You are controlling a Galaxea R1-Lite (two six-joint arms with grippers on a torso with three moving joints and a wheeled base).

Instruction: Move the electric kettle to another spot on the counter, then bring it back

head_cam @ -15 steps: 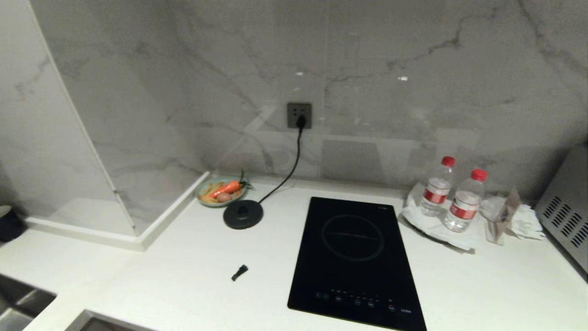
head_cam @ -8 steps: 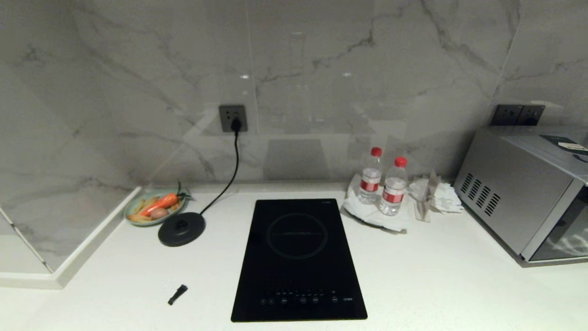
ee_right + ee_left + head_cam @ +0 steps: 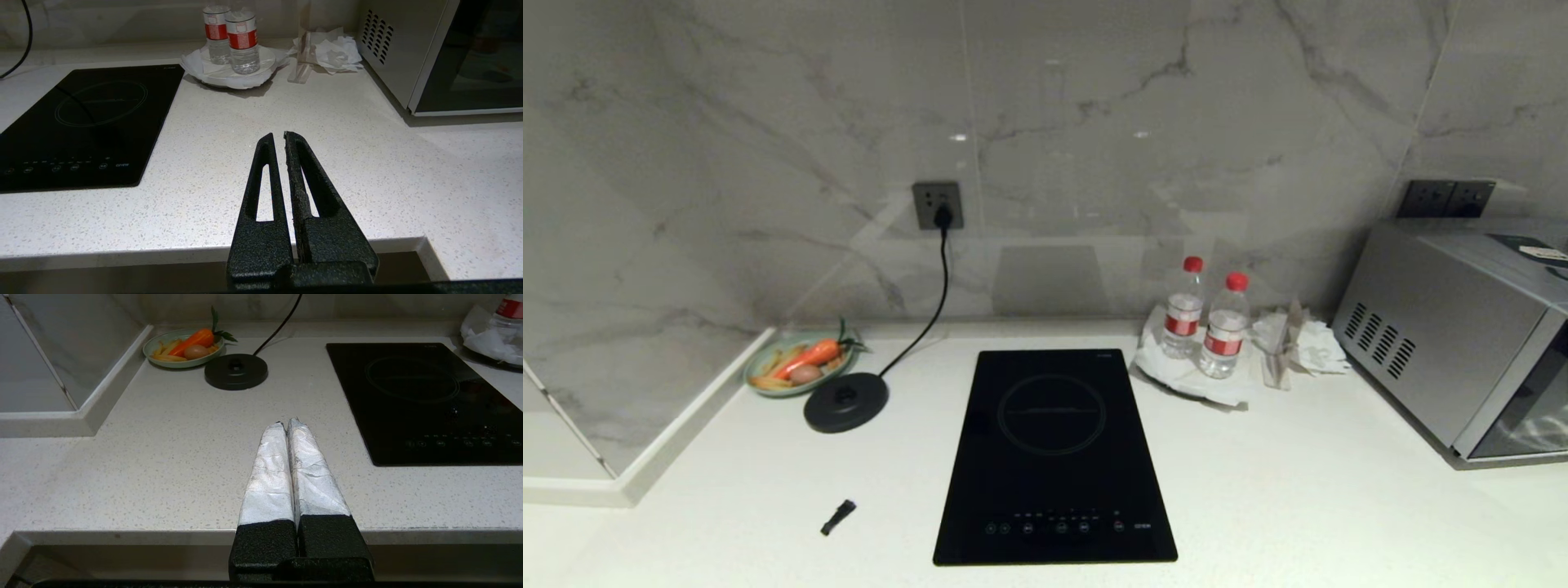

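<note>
With fingers pressed together, left pincer, right pincer

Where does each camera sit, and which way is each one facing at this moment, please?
Head: high, facing the counter and marble wall; no robot part shows.
Left wrist: behind the shut left tool, facing the kettle base and hob.
Right wrist: behind the shut right tool, facing the bottles and microwave.
Both wrist views share the hob.

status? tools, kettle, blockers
Left tool shut, empty; right tool shut, empty; both at the white speckled counter edge. Kettle not in view; round black corded base disc bare. Nothing blocking.
</note>
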